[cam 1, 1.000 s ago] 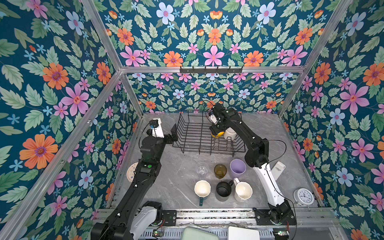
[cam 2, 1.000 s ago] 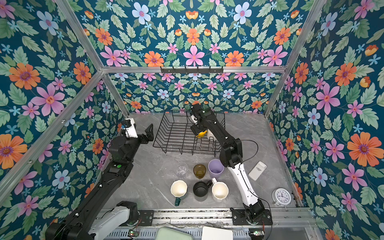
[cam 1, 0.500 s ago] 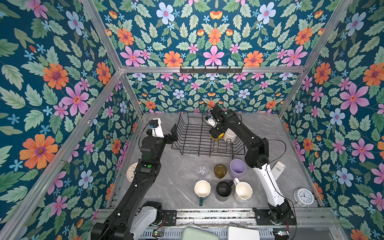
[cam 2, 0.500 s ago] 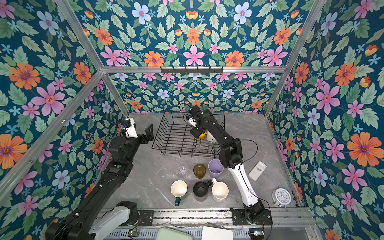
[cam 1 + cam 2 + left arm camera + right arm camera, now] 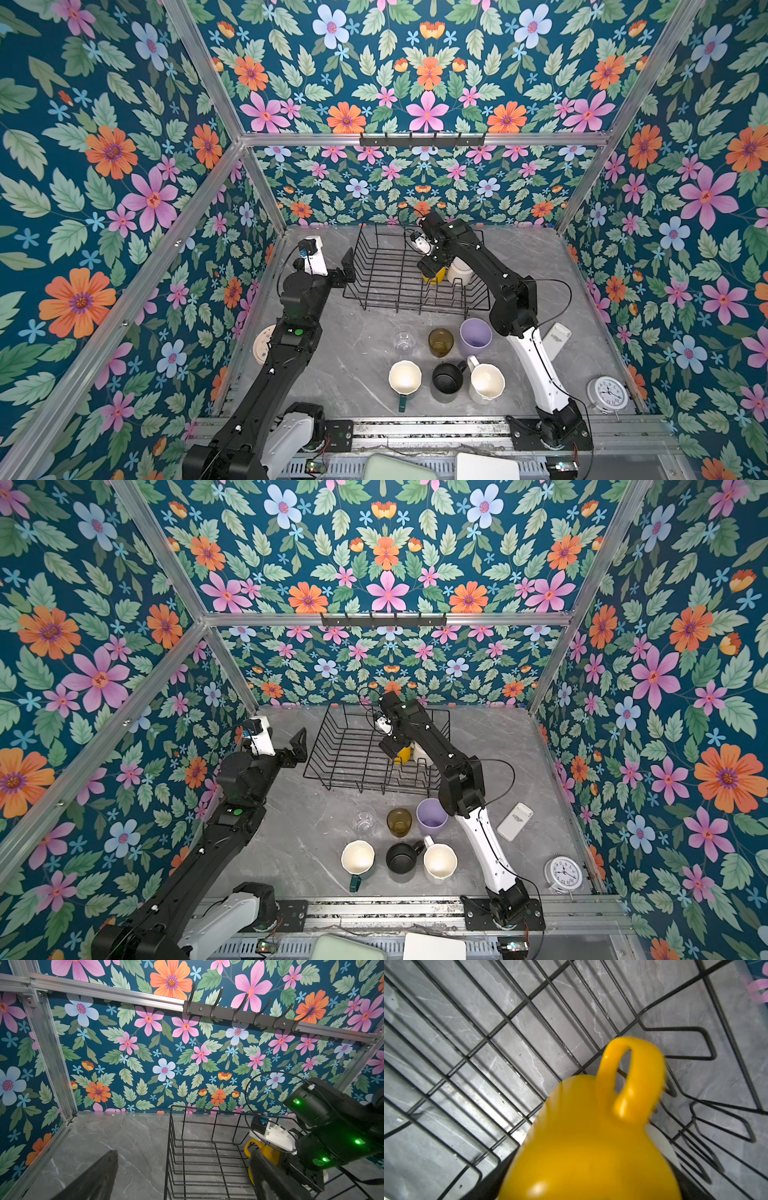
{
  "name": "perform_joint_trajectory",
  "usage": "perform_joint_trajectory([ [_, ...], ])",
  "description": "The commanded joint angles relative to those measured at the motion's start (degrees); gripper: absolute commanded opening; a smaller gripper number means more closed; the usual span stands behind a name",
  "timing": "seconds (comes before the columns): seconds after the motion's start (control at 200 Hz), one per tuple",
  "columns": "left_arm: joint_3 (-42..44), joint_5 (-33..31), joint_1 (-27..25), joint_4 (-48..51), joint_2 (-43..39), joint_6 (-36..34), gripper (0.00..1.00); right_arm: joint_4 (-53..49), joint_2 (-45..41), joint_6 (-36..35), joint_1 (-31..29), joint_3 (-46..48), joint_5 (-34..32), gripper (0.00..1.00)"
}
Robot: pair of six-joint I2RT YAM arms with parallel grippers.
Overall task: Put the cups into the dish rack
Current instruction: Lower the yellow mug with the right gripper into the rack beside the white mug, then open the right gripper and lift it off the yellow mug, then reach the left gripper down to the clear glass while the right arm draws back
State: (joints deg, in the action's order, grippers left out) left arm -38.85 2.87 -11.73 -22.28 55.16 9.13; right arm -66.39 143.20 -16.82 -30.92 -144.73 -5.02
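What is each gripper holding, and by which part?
Left gripper: open, nothing held. Right gripper: around the body of the glossy yellow mug inside the black wire dish rack; whether it grips cannot be told.

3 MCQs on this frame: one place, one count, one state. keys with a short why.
1. Where is the yellow mug? A) beside the alarm clock B) in the dish rack C) on the hook rail
2. Cups on the table outside the rack? A) four B) eight C) six
3. Jaws of the left gripper? A) open, empty B) shut, empty C) shut on the mug
Key: B, wires surround it; C, clear glass, amber glass, lilac tumbler, dark-green mug, black mug, white mug; A, jaws wide apart, empty.
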Motion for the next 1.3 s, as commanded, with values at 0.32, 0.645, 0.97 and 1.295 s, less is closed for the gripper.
perform_joint_trajectory([
  [0.32, -0.51, 0.11, 0.3, -1.0, -0.33, 0.54, 1.0, -1.39, -1.84, 3.9, -0.18, -2.41, 2.02, 0.96],
  [0.645, -0.78, -0.24, 0.39, -0.27, -0.49, 0.76, 1.0, 4.76, -14.84, 15.12, -0.25, 6.4, 2.64, 0.96],
  [0.97, -1.8, -1.24, 0.39, 1.48, 0.21, 1.72, 1.0, 26.14, -46.82, 29.18, -0.51, 49.69, 5.02, 0.96],
  [1.295, -3.02, 0.33, 0.3, 3.94, 1.9, 3.09, 1.0, 29.92, -69.02, 37.59, -1.32, 75.25, 1.59, 0.96],
])
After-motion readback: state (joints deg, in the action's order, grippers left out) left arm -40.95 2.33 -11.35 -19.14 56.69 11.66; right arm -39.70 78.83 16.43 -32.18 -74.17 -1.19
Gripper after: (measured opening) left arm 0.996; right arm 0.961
